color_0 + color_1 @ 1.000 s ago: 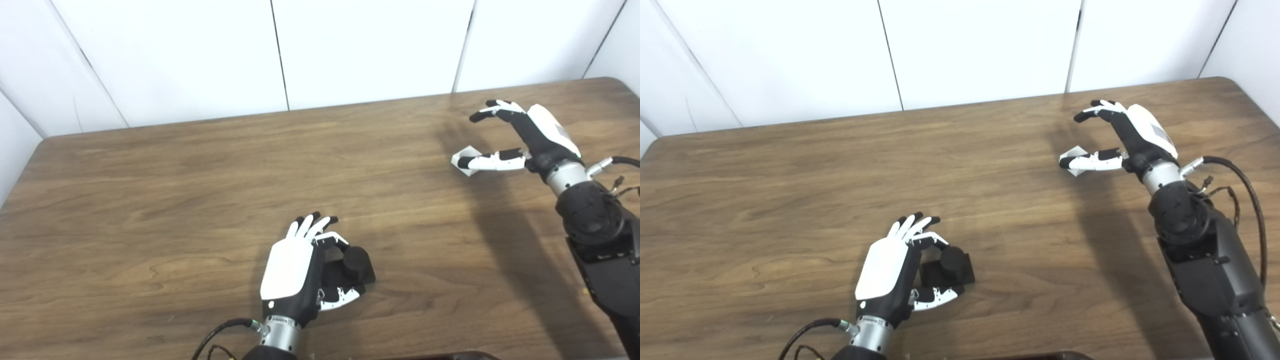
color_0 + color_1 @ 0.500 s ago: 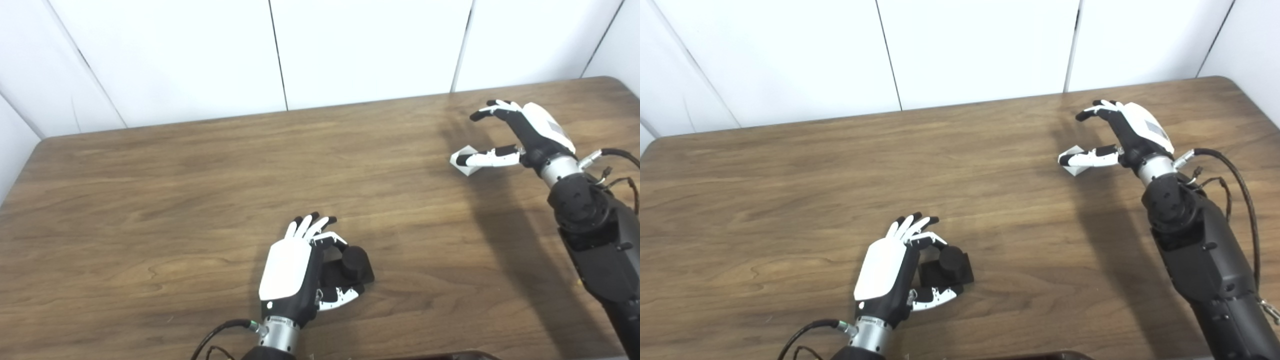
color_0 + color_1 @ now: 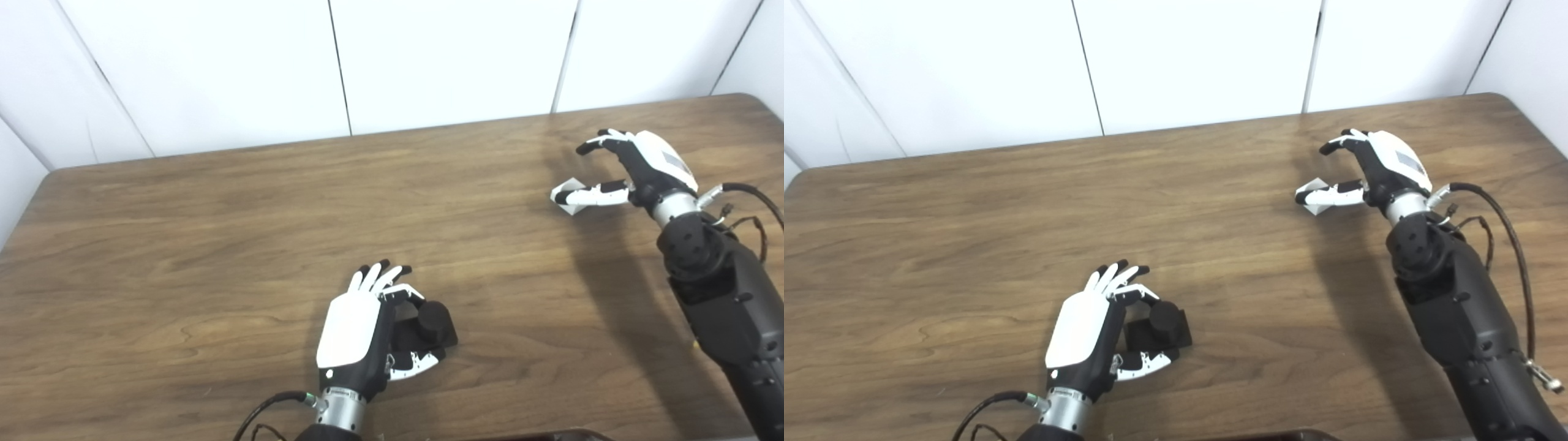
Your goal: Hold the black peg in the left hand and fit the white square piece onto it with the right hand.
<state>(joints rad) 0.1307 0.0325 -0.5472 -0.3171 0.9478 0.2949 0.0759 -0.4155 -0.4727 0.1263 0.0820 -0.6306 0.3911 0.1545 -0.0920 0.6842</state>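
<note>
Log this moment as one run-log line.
left hand: around black peg on table | right hand: open, thumb over white square piece, not gripped | stage: reaching

My table (image 3: 184, 245) is brown wood grain with a soft sheen. The black peg (image 3: 432, 321) looks matt, the white square piece (image 3: 571, 197) matt and smooth. My left hand (image 3: 361, 334) wears glossy white plastic over black.

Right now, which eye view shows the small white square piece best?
Neither by much. The left eye view shows the small white square piece slightly larger, with the right robot hand thumb across it. The right eye view shows the same corners.
</note>
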